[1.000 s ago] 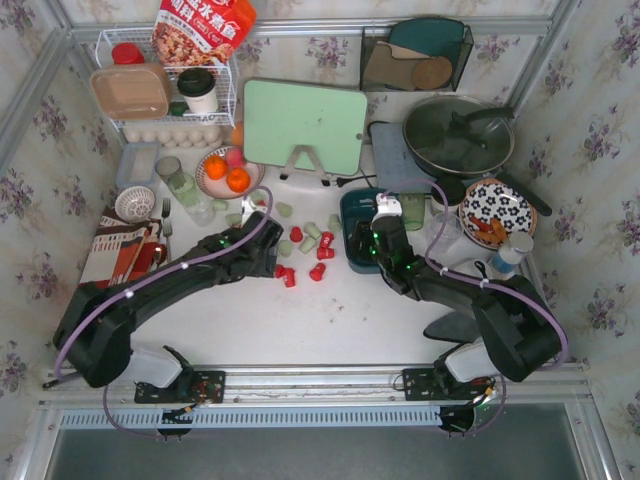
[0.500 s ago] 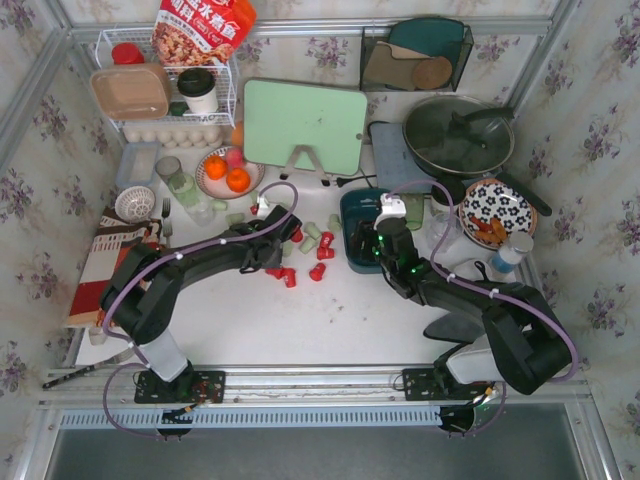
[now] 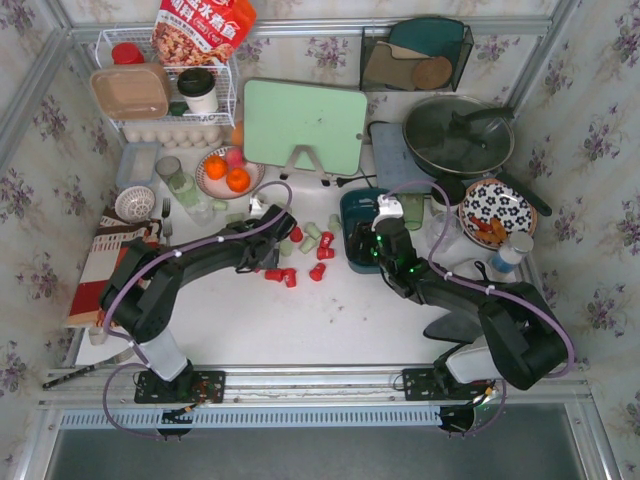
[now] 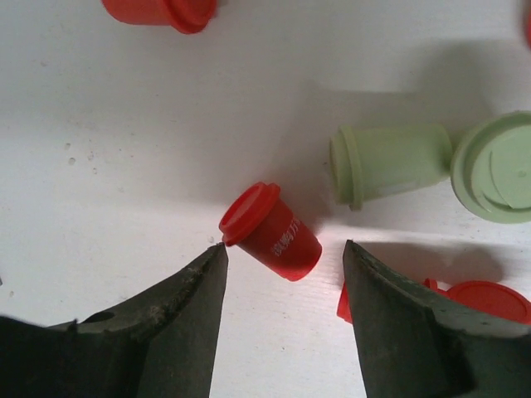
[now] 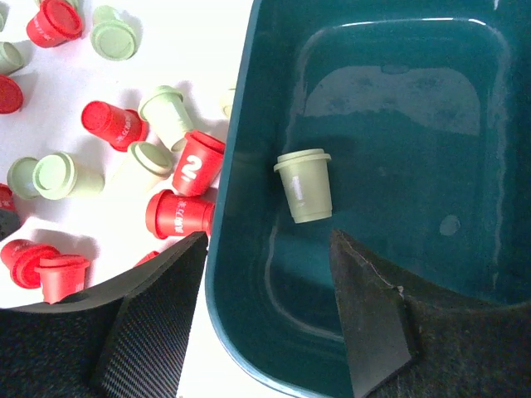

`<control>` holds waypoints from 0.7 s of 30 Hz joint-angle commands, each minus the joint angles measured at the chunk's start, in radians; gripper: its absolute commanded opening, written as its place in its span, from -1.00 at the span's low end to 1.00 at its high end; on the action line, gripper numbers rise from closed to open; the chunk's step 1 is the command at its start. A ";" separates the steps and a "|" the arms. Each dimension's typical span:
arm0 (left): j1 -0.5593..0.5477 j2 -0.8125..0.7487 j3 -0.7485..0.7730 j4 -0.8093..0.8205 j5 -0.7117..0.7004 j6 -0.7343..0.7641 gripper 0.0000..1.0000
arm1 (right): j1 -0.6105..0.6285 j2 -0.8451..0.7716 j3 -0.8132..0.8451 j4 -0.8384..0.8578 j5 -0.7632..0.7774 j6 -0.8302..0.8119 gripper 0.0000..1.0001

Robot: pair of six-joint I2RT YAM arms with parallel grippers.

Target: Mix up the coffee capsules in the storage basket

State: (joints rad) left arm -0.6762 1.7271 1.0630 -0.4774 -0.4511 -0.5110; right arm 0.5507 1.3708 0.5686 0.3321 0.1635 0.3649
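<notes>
The left gripper [image 4: 284, 246] hangs low over the white table [image 3: 330, 320] with its fingers spread wide. A red capsule [image 4: 270, 230] lies on its side between the fingertips, and neither finger grips it. In the left wrist view a second red capsule [image 4: 477, 300] pokes out from beside one finger. Beyond the gap between the fingers lie two pale green capsules [image 4: 390, 162], one on its side and one with its flat end to the camera.

The dark teal basket [image 5: 249, 108] stands right of the table's middle. The right gripper [image 5: 267, 235] is also wide open and holds nothing. It is near the basket's left wall, with both fingers over the inside of the tub. A single green capsule marked "1" [image 5: 304, 185] lies on the basket's floor.

The remaining red and green capsules [image 3: 305, 250] lie scattered on the table left of the basket. One of them, a red capsule marked "2" [image 5: 197, 163], lies just beside the outer wall.
</notes>
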 commanded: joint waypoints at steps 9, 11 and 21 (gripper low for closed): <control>0.049 0.019 0.017 0.005 0.081 -0.129 0.23 | 0.002 0.017 0.013 0.026 -0.025 0.005 0.35; 0.049 0.011 -0.005 -0.004 0.083 -0.164 0.22 | 0.002 0.016 0.014 0.024 -0.029 0.005 0.35; 0.040 -0.025 -0.119 0.051 0.054 -0.234 -0.01 | 0.001 0.008 0.015 0.022 -0.046 0.009 0.35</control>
State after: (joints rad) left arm -0.6312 1.7004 0.9722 -0.4538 -0.3695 -0.7147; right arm 0.5514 1.3861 0.5762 0.3321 0.1276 0.3649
